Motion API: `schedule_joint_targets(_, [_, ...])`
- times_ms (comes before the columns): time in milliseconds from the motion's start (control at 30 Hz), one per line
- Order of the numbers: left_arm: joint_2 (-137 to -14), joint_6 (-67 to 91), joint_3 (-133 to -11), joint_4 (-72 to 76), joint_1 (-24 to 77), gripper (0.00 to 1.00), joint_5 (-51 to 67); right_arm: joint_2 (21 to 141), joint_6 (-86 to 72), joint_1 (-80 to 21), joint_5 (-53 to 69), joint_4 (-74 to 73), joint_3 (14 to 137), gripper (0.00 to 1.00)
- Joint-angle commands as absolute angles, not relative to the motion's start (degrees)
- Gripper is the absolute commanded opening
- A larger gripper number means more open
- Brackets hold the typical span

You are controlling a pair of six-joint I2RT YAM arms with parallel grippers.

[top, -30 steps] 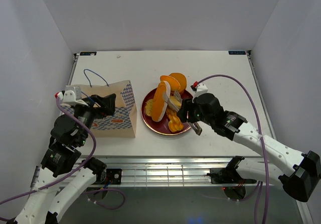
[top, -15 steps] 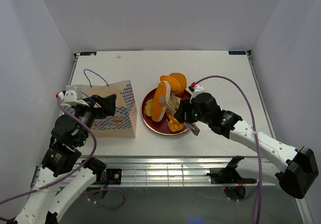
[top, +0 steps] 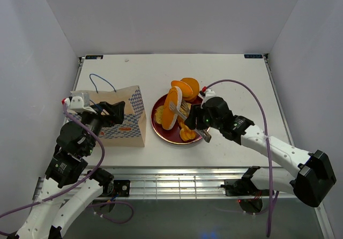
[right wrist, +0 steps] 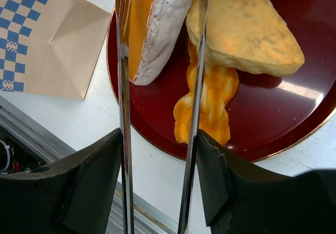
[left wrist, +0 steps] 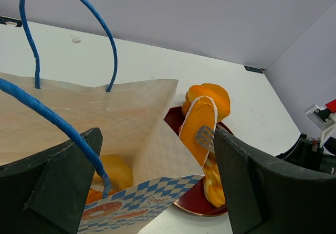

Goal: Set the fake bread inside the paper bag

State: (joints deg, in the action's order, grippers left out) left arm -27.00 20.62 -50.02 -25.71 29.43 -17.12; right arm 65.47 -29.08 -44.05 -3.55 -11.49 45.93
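Note:
The paper bag (top: 130, 122) stands open at the left; bread pieces (left wrist: 113, 170) lie inside it. My left gripper (top: 113, 112) is open, its fingers (left wrist: 68, 187) wide apart on either side of the bag's near corner (left wrist: 157, 139). The fake bread lies on a dark red plate (top: 162, 133): a long loaf (top: 171, 109), a round bun (top: 188, 86), a braided stick (top: 186, 128). My right gripper (top: 203, 120) is part open, holding metal tongs (right wrist: 124, 113). The tong arms straddle the long loaf (right wrist: 157, 24), next to a slice (right wrist: 241, 32) and the braided stick (right wrist: 210, 100).
The plate (right wrist: 273, 118) sits right of the bag, near the middle of the table, back from its front edge and metal rail (top: 177, 183). The bag's blue cord handles (left wrist: 68, 13) stick up. White walls enclose the table on three sides.
My right gripper has moved only a little over the plate with the tongs, and their tips are still at the long loaf. The left arm and the bag have not moved.

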Motion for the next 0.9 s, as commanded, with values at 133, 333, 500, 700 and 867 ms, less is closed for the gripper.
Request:
schedule_joint_targets(133, [-28.0,20.0,-50.4,-26.3,29.6,0.97,-17.0,67.2,-27.8,-42.8,-0.9,-6.2,46.4,0.6])
schedule_joint_targets(333, [-27.9,19.7,-51.1,-26.7,29.6,0.97,-16.8,67.3,-27.3,-42.6,-0.6,-5.5,46.8,0.47])
schedule_joint_targets(500, [-27.5,19.4,-51.4,-27.0,29.6,0.97,-17.1,66.5,-27.6,-42.6,2.0,-5.6,47.3,0.38])
schedule_joint_targets(700, [-27.4,19.1,-52.3,-27.6,29.6,0.97,-17.5,63.2,-27.7,-42.6,3.0,-6.8,48.2,0.36])
schedule_joint_targets(867, [-27.6,19.1,-52.5,-27.8,29.6,0.97,-17.4,59.0,-27.0,-42.6,2.8,-8.0,49.7,0.36])
